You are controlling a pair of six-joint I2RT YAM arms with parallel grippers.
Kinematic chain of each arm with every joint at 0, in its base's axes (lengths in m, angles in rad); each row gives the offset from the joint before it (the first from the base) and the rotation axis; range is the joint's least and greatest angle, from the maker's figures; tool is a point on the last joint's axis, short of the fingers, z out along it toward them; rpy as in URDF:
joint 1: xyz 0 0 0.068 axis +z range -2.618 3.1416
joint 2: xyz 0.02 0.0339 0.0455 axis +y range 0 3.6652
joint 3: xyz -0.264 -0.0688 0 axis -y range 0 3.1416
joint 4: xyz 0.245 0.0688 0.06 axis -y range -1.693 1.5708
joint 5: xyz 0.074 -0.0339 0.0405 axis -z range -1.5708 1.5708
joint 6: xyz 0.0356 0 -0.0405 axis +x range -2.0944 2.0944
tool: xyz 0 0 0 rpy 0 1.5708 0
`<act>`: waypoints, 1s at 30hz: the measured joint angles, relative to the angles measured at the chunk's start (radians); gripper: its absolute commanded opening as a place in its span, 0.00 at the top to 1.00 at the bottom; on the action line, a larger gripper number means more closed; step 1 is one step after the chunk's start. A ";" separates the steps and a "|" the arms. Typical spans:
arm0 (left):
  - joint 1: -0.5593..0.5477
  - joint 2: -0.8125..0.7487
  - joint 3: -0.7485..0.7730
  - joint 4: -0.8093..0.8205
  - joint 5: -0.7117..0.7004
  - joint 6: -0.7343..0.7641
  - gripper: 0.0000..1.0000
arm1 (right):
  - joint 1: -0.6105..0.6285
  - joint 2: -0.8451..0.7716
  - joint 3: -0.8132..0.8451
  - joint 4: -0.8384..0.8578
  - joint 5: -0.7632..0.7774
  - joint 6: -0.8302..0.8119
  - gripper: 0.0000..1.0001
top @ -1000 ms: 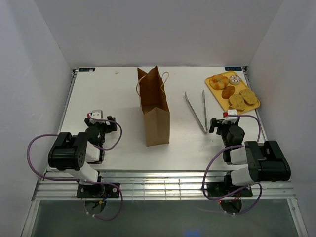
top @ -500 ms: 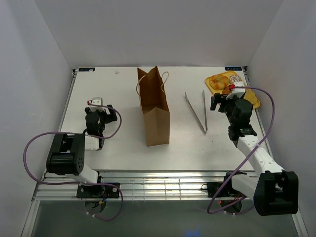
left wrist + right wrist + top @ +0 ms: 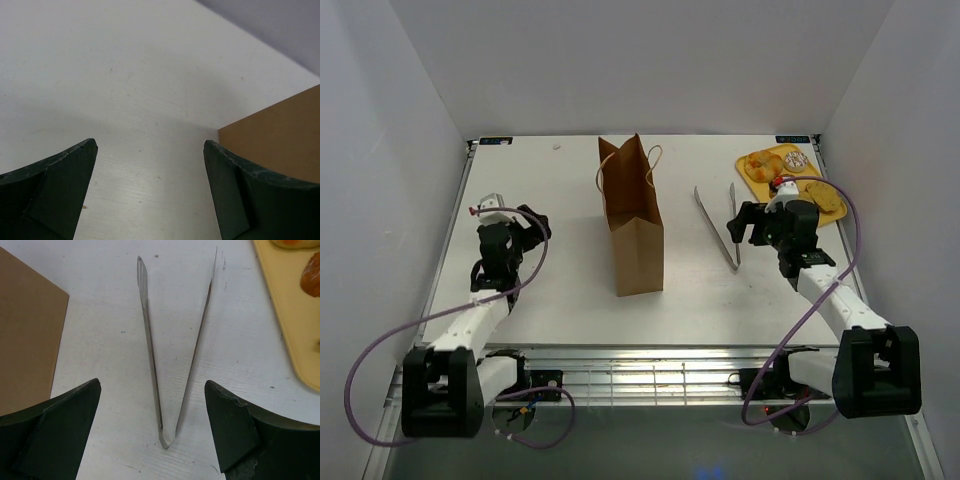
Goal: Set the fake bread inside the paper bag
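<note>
Fake bread (image 3: 761, 166): spotted on the yellow tray (image 3: 300, 330), far right, well apart from the upright paper bag (image 3: 635, 225). Looked light, firm, maybe slick; better pinched across the middle. Showed right gripper (image 3: 741, 224) and left gripper (image 3: 150, 145) spread wide, empty.

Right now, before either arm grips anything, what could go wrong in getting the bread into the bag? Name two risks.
1. The tongs lie flat and thin below the open right gripper; it may slip off them or push them away.
2. The fake bread sits crowded on the yellow tray; lifting one piece could knock its neighbours.
</note>
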 measured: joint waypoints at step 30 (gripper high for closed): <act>0.010 -0.351 -0.016 -0.332 0.260 -0.341 0.02 | 0.100 0.424 0.116 0.011 0.050 -0.063 0.04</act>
